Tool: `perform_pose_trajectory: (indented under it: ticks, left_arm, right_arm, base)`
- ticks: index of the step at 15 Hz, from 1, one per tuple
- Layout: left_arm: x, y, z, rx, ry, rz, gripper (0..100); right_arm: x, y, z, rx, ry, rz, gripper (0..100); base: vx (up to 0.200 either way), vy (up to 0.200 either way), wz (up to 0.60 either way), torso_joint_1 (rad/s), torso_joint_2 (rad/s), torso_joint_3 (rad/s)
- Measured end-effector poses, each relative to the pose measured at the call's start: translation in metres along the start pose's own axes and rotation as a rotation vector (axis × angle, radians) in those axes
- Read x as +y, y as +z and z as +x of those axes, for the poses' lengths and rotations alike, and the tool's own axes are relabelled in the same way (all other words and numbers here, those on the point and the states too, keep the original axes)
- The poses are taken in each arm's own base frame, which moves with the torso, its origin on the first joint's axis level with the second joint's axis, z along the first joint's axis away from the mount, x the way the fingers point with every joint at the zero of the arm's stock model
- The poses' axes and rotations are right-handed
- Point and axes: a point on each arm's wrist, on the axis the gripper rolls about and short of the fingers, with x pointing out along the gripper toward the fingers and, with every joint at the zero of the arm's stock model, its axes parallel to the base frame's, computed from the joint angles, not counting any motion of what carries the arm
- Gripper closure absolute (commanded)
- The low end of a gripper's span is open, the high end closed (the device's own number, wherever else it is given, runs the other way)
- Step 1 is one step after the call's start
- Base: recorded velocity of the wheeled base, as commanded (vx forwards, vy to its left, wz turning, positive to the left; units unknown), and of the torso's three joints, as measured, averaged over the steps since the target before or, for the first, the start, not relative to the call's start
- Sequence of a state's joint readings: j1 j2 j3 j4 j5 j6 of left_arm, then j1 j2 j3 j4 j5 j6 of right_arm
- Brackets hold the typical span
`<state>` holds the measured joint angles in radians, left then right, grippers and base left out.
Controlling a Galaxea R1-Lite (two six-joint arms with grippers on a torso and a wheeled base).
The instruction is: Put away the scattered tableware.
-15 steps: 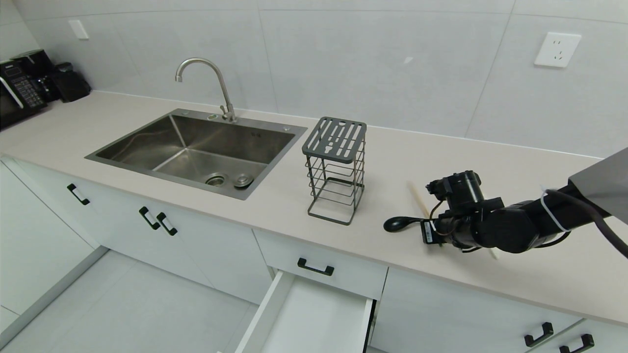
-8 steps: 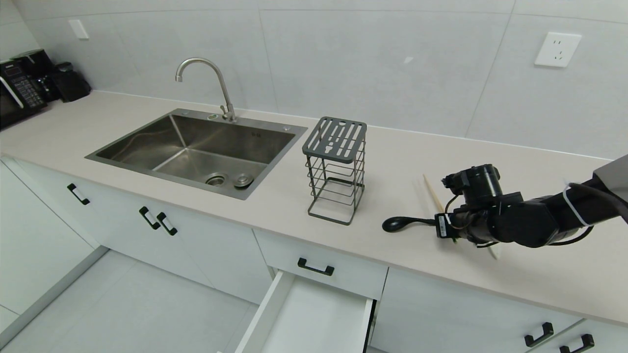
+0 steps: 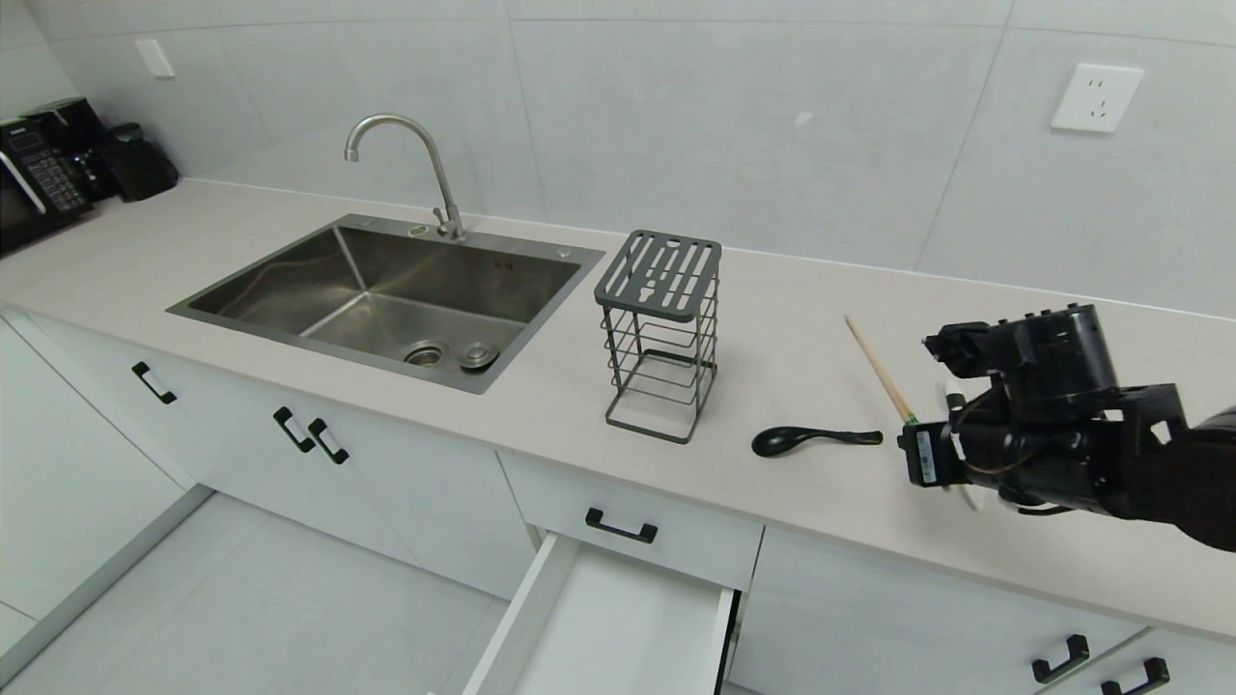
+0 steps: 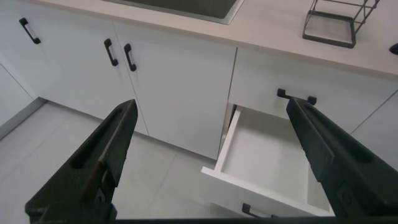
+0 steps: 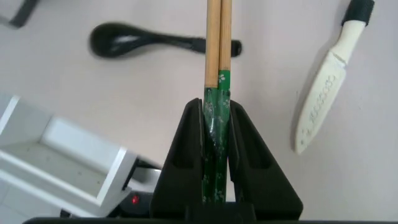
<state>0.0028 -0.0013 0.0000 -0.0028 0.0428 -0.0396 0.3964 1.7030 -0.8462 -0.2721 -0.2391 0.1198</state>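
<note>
My right gripper (image 5: 216,124) is shut on a pair of wooden chopsticks (image 5: 218,43) by their green ends, held above the counter at the right. In the head view the chopsticks (image 3: 877,368) slant up and leftward from the right gripper (image 3: 929,436). A black spoon (image 3: 809,439) lies flat on the counter left of that gripper, also seen in the right wrist view as the black spoon (image 5: 143,41). A white knife with a black end (image 5: 329,78) lies on the counter beside the chopsticks. My left gripper (image 4: 217,158) hangs open over the floor and the open drawer (image 4: 267,165).
A dark wire utensil rack (image 3: 660,333) with a slotted top stands mid-counter. A steel sink (image 3: 386,299) with a tap lies to its left. A white drawer (image 3: 608,627) is pulled open below the counter edge. Black appliances (image 3: 58,159) stand at the far left.
My right gripper has lifted the chopsticks off the counter and moved right, away from the black spoon, which stays in place. The chopsticks now tilt up more steeply.
</note>
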Motion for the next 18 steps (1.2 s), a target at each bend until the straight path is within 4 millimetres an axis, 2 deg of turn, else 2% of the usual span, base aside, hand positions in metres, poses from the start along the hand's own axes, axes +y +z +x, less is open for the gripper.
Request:
perform_pose_trajectory:
  ticks: [4, 8, 10, 12, 15, 17, 18]
  left_arm:
    - [0.000, 0.000, 0.000, 0.000, 0.000, 0.000, 0]
    - [0.000, 0.000, 0.000, 0.000, 0.000, 0.000, 0]
    - [0.000, 0.000, 0.000, 0.000, 0.000, 0.000, 0]
    - [0.000, 0.000, 0.000, 0.000, 0.000, 0.000, 0]
    - [0.000, 0.000, 0.000, 0.000, 0.000, 0.000, 0]
    - [0.000, 0.000, 0.000, 0.000, 0.000, 0.000, 0]
    - [0.000, 0.000, 0.000, 0.000, 0.000, 0.000, 0]
  right_arm:
    - [0.014, 0.002, -0.059, -0.122, 0.104, -0.097, 100]
    - [0.015, 0.006, -0.091, -0.218, 0.151, -0.255, 100]
    - [0.020, 0.006, -0.100, -0.246, 0.196, -0.295, 100]
    - [0.038, 0.007, -0.108, -0.299, 0.312, -0.341, 100]
    - [0.057, 0.005, -0.105, -0.391, 0.394, -0.457, 100]
    - [0.061, -0.006, -0.099, -0.410, 0.446, -0.526, 100]
    - [0.061, -0.019, -0.095, -0.398, 0.494, -0.551, 100]
  base:
    - [0.000, 0.000, 0.00, 0.000, 0.00, 0.000]
    - [0.000, 0.000, 0.00, 0.000, 0.00, 0.000]
    - [0.000, 0.000, 0.00, 0.000, 0.00, 0.000]
    - [0.000, 0.000, 0.00, 0.000, 0.00, 0.000]
    - [0.000, 0.000, 0.00, 0.000, 0.00, 0.000]
    - [0.000, 0.000, 0.00, 0.000, 0.00, 0.000]
    - [0.000, 0.000, 0.00, 0.000, 0.00, 0.000]
